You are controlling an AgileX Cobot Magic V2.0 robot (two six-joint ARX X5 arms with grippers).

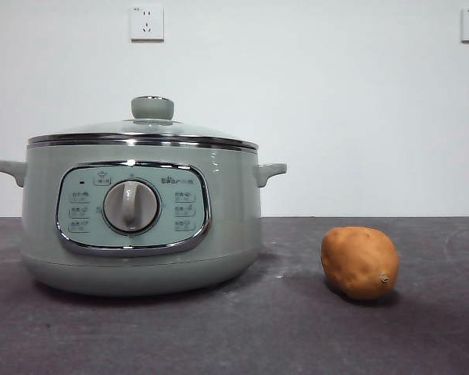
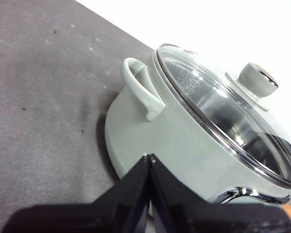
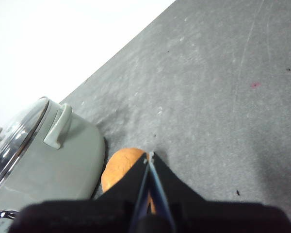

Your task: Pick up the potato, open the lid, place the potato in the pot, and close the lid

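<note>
Right tool (image 3: 149, 156), jaws pressed together, held back from and pointing toward the potato (image 1: 359, 262) resting beside the lidded pot (image 1: 141, 215); left tool (image 2: 149, 158), also closed, near the lid (image 2: 223, 109); the rounded potato may roll if nudged on the dark grey tabletop (image 1: 281, 328) before a white wall.

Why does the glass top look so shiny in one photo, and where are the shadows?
Left wrist view: glare streaks the lid, hiding the inside. Front view: soft shadows lie beside the pot and potato. Right wrist view: the right gripper is a blurred dark mass.
</note>
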